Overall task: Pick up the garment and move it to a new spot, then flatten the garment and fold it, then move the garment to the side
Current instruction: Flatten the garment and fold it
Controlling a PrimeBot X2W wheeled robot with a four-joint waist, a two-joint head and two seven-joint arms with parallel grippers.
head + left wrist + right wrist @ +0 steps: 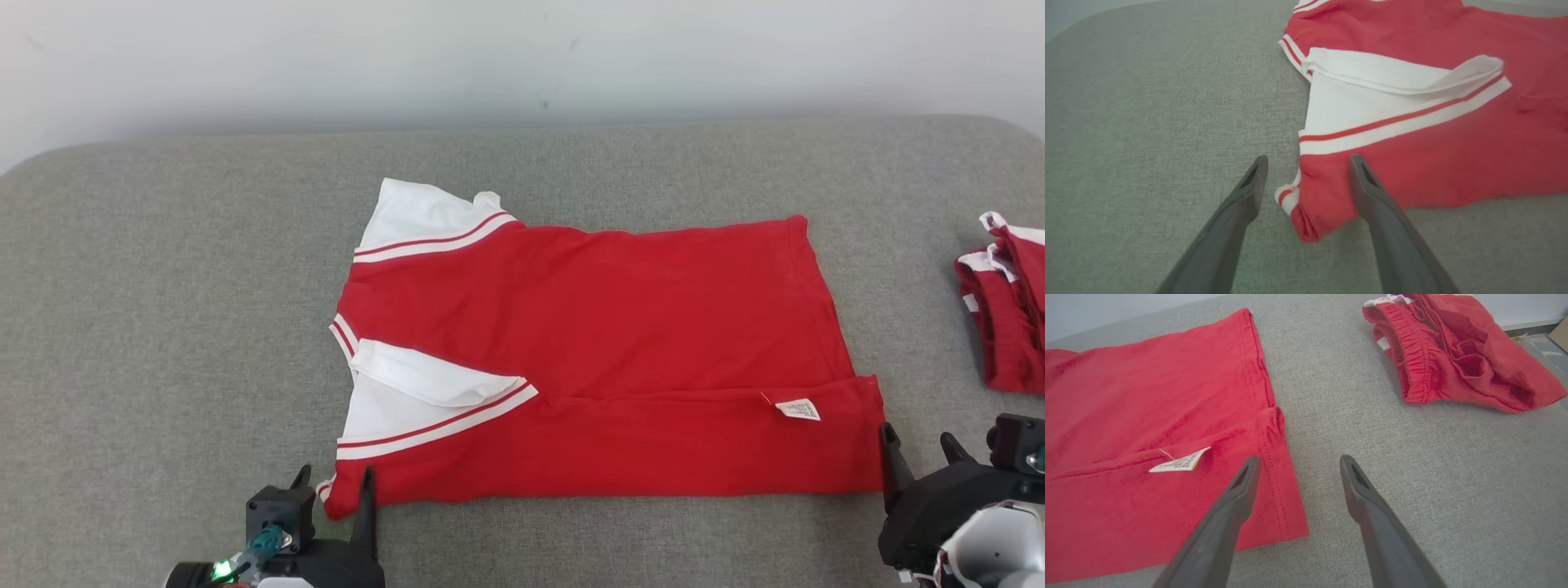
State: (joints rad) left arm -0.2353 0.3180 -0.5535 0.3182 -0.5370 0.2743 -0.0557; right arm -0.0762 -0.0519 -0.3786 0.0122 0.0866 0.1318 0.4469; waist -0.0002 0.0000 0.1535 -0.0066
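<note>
Two grippers, both spread wide, holding nothing: left gripper straddles near-left corner of garment; right gripper straddles near-right hem.

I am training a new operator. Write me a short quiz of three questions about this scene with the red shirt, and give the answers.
1. True or false: the left gripper is shut on the red shirt.
2. Where is the white label? A: at the shirt's far edge. B: by its near edge, close to the right gripper. C: under the left gripper.
3. Which piece of clothing lies apart from the shirt, on the robot's right?
Key: 1 false, its fingers stand open around the shirt's corner. 2 B. 3 the red shorts, crumpled.
</note>
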